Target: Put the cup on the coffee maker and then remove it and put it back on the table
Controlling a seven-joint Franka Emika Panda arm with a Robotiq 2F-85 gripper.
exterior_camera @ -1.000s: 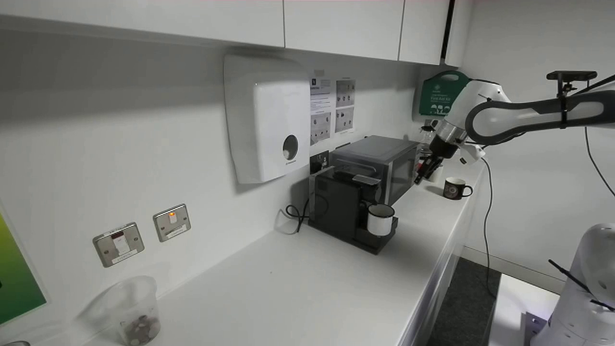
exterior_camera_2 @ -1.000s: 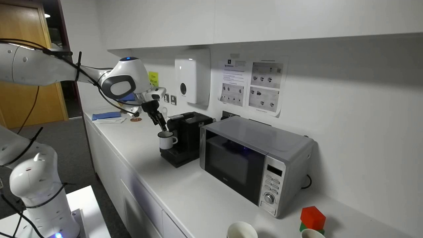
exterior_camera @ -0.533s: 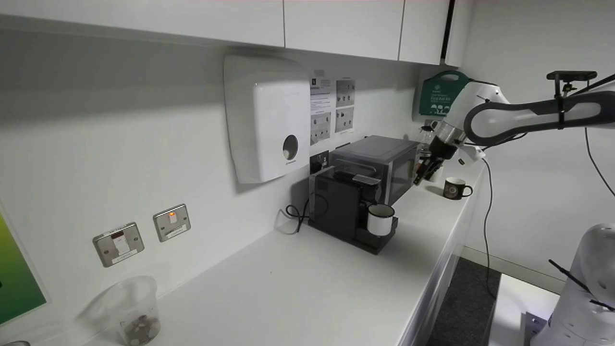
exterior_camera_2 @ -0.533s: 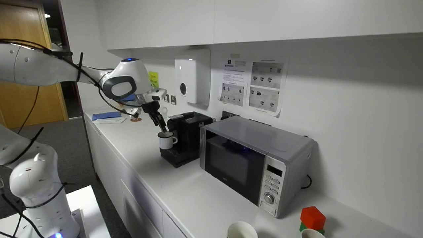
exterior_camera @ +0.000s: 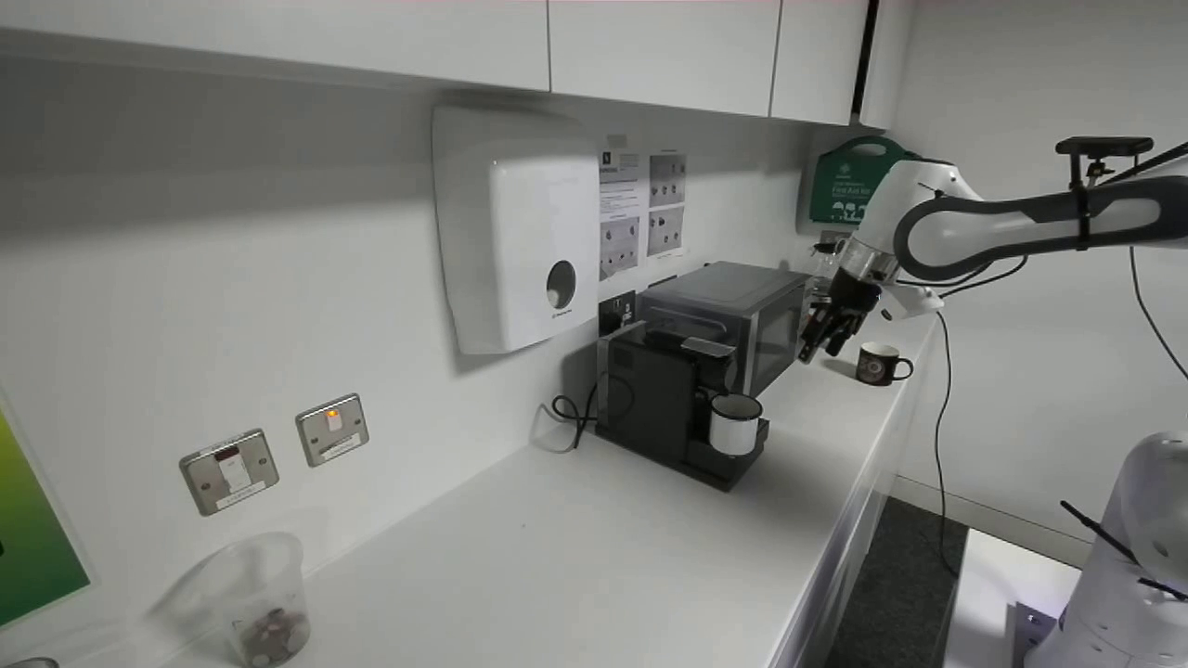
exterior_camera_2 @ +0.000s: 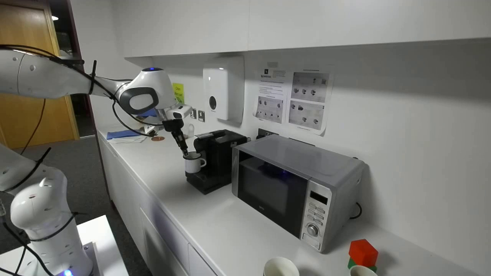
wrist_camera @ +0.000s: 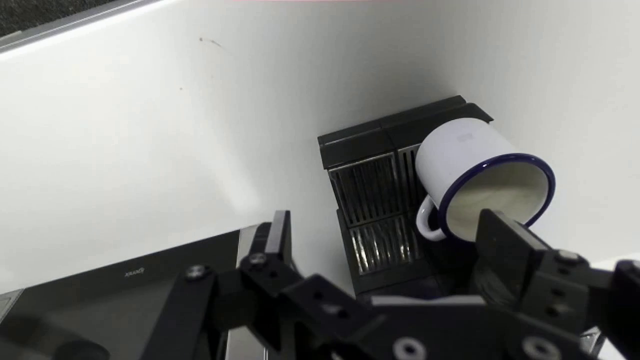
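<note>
Cup (exterior_camera: 735,428) stands upright on the coffee maker (exterior_camera: 650,397) — first half of the task done, by my reading. My hand (wrist_camera: 384,218) is spread wide, holding nothing, near the cup but not touching. Remaining, I judge — grip it, lift it off, set it back on the desk (exterior_camera: 575,561).

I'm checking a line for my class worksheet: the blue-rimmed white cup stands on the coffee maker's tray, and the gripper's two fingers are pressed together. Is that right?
Not quite: the wrist view shows the gripper open, its two fingers apart. The rest holds: the blue-rimmed white cup stands on the tray of the coffee maker.
</note>
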